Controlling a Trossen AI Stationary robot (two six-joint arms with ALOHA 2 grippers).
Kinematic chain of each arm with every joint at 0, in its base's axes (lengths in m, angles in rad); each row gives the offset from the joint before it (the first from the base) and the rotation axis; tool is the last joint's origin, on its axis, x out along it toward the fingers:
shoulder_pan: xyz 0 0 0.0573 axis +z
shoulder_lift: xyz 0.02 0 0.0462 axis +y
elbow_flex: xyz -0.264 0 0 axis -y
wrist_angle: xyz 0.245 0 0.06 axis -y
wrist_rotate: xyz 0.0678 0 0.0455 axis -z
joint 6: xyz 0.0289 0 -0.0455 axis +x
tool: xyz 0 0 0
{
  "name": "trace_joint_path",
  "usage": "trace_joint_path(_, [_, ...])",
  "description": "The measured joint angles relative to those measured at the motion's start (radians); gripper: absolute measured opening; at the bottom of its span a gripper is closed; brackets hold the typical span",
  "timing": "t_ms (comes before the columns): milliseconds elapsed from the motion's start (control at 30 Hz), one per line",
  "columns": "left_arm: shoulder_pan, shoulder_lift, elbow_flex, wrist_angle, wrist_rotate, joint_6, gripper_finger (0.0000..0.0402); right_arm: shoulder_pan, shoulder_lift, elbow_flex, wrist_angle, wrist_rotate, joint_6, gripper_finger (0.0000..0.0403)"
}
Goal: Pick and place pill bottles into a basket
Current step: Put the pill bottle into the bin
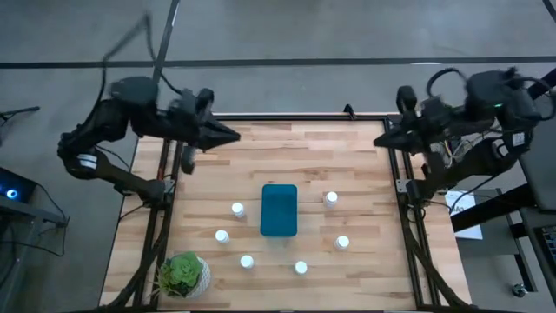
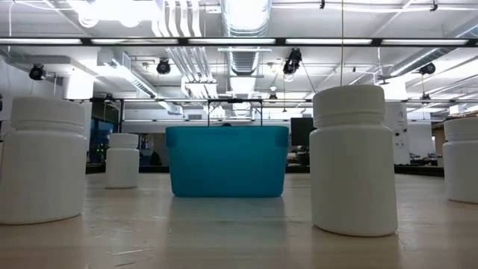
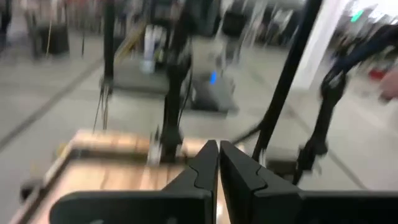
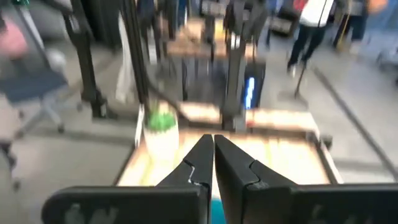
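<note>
The teal basket [image 1: 279, 209] stands on its base at the table's middle; it also shows in the low view [image 2: 227, 161]. Several white pill bottles stand upright around it, such as one at its left [image 1: 238, 209], one at its right [image 1: 331, 199] and one near the front [image 1: 301, 268]. In the low view two bottles stand close [image 2: 352, 159] [image 2: 42, 159]. My left gripper [image 1: 233, 135] is shut and empty above the table's far left. My right gripper [image 1: 380, 141] is shut and empty above the far right edge.
A round white pot with a green plant [image 1: 184, 275] stands at the table's near left corner. Black frame rails run along the table's left [image 1: 161, 226] and right [image 1: 408, 235] sides. Bare wood lies between the grippers at the far side.
</note>
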Motion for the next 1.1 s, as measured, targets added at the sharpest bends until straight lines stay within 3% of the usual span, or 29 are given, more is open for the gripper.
trace_joint_path(300, [-0.031, 0.069, 0.005, -0.15, -0.024, -0.003, 0.0, 0.0, 0.198, 0.157, -0.304, 0.001, -0.052, 0.0009])
trace_joint_path(467, [-0.053, 0.076, 0.004, -0.174, -0.081, -0.025, 0.0, 0.002, 0.259, 0.152, -0.388, 0.001, -0.091, 0.0009])
trace_joint_path(700, [-0.076, 0.096, -0.001, -0.184, -0.082, -0.057, 0.0, 0.002, 0.329, 0.147, -0.383, 0.001, -0.149, 0.0018])
trace_joint_path(867, [-0.096, 0.105, -0.002, -0.191, -0.082, -0.064, 0.0, 0.002, 0.365, 0.145, -0.383, 0.032, -0.199, 0.0061])
trace_joint_path(1100, [-0.114, 0.108, -0.002, -0.196, -0.082, -0.109, 0.0, -0.002, 0.39, 0.13, -0.383, 0.116, -0.2, 0.0155])
